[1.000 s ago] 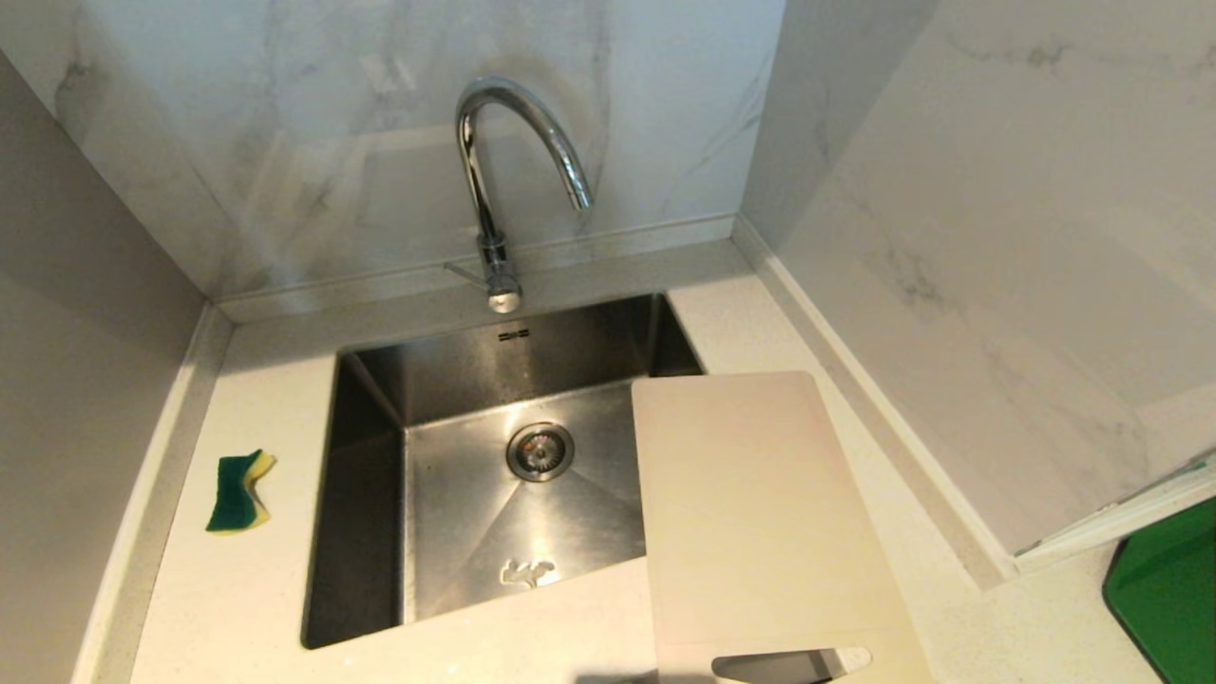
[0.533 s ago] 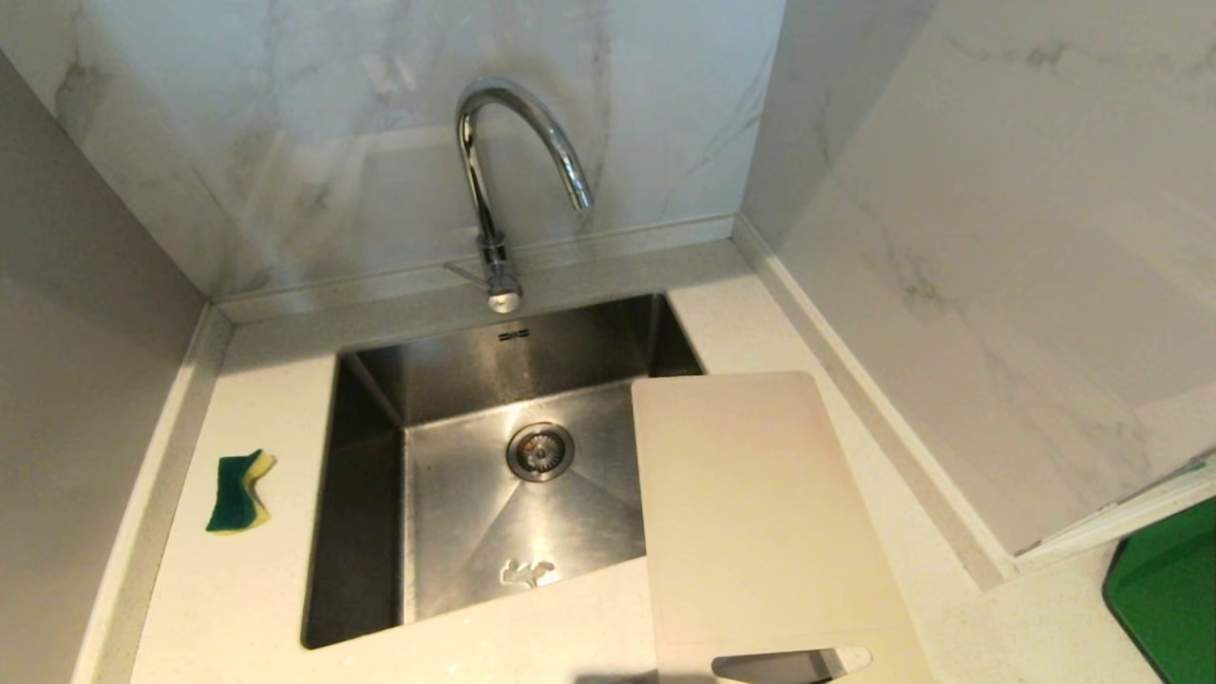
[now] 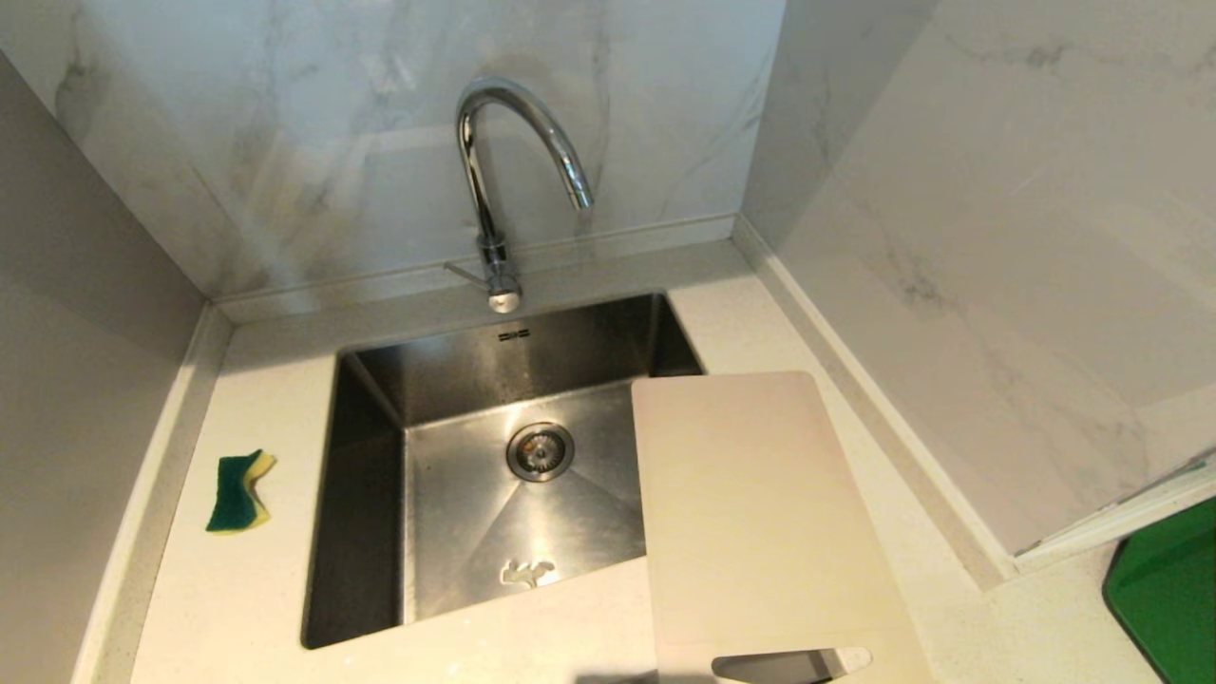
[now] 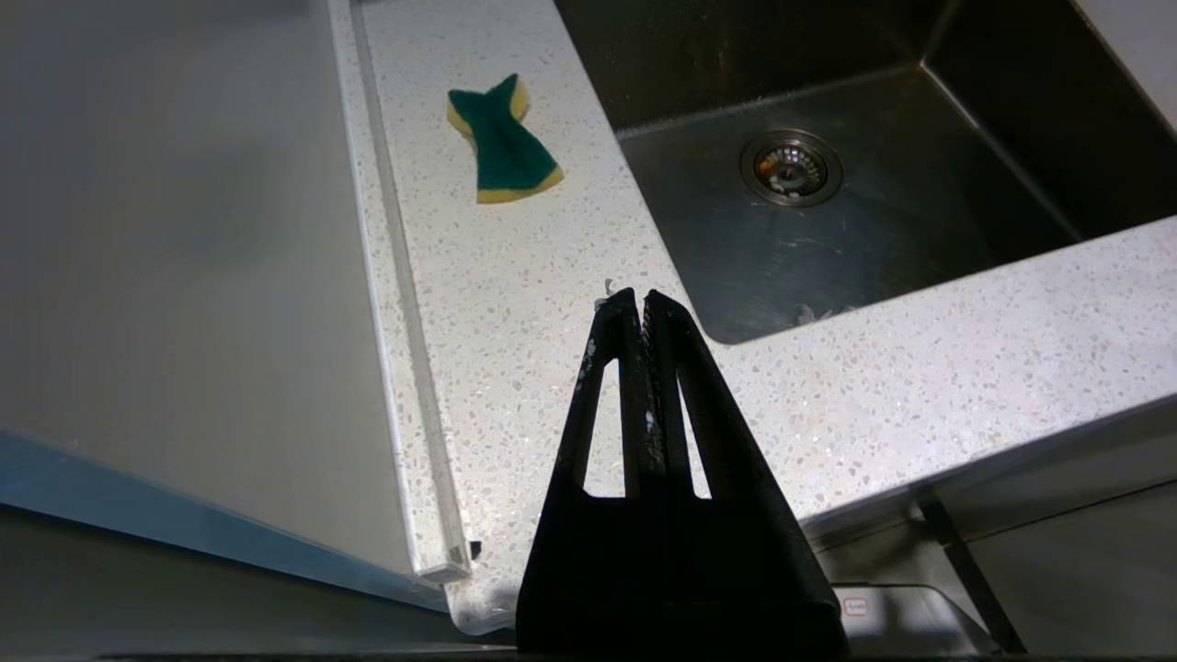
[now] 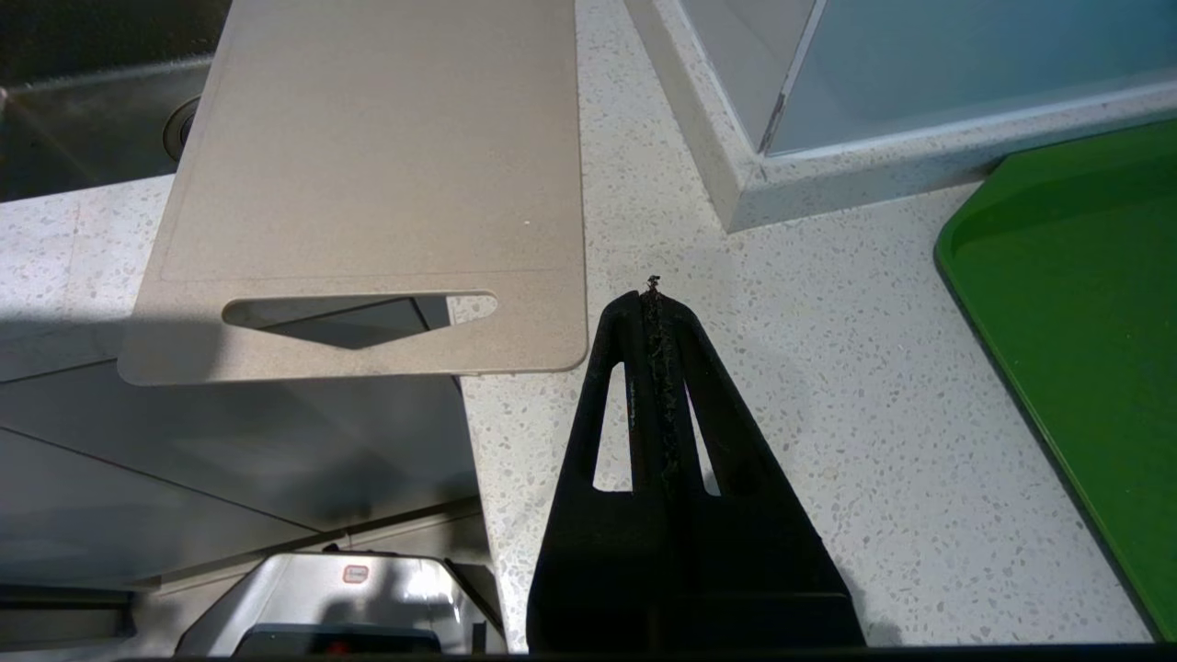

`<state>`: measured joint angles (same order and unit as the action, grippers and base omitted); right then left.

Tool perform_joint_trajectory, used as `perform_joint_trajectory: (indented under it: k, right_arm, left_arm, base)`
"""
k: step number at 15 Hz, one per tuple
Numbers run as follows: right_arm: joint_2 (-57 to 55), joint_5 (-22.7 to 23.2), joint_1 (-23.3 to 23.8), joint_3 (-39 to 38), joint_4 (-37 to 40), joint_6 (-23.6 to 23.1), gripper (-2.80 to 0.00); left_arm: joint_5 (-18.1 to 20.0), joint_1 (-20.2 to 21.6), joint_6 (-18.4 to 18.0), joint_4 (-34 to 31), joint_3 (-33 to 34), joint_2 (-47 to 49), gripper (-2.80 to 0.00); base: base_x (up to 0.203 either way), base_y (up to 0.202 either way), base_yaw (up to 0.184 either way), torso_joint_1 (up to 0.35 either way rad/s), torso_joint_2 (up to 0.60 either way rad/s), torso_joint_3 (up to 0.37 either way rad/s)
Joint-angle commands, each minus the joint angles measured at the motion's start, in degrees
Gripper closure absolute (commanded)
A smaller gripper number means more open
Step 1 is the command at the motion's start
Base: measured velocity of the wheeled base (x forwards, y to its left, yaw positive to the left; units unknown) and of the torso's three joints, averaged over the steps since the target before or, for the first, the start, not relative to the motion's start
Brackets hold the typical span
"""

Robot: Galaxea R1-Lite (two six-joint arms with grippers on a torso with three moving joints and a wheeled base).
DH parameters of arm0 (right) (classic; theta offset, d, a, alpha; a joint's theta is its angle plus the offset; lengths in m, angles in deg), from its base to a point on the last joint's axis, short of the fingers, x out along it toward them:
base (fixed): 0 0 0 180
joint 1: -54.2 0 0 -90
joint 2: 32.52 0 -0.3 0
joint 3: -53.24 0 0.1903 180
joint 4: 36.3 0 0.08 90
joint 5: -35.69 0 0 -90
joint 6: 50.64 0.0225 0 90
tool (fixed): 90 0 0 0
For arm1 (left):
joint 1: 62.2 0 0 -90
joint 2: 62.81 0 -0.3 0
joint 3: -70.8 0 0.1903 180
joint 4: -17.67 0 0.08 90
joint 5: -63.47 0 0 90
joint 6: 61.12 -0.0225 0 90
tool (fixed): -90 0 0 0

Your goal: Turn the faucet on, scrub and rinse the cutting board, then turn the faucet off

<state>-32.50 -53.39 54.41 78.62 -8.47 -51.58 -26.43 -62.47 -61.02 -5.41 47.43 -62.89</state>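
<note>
While no water runs from the faucet (image 3: 494, 180), the cutting board (image 3: 760, 513) lies flat over the sink's (image 3: 361, 494) right rim and the tabletop (image 3: 247, 598). Both the left gripper (image 4: 642, 299) and right gripper (image 5: 653, 299) hang clenched, empty, above the tabletop's near edge; a green-and-yellow sponge (image 3: 237, 491) rests left of the sink.

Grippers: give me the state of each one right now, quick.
Left gripper: closed, holding nothing, above the counter's front edge.
Right gripper: closed, holding nothing, beside the cutting board.
</note>
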Motion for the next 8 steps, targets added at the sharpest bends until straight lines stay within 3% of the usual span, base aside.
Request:
perform_joint_trajectory:
  k: [1, 8]
  right_arm:
    - [0.06, -0.05, -0.02, 0.01, 0.03, -0.03, 0.00]
    - [0.06, -0.31, -0.03, -0.17, -0.16, -0.22, 0.00]
  left_arm:
    - [-0.01, 0.00, -0.01, 0.06, 0.18, -0.10, 0.00]
    - [-0.01, 0.00, -0.01, 0.06, 0.18, -0.10, 0.00]
  base:
    - [0.000, 0.000, 0.000, 0.000, 0.00, 0.000]
    - [0.000, 0.000, 0.000, 0.000, 0.00, 0.000]
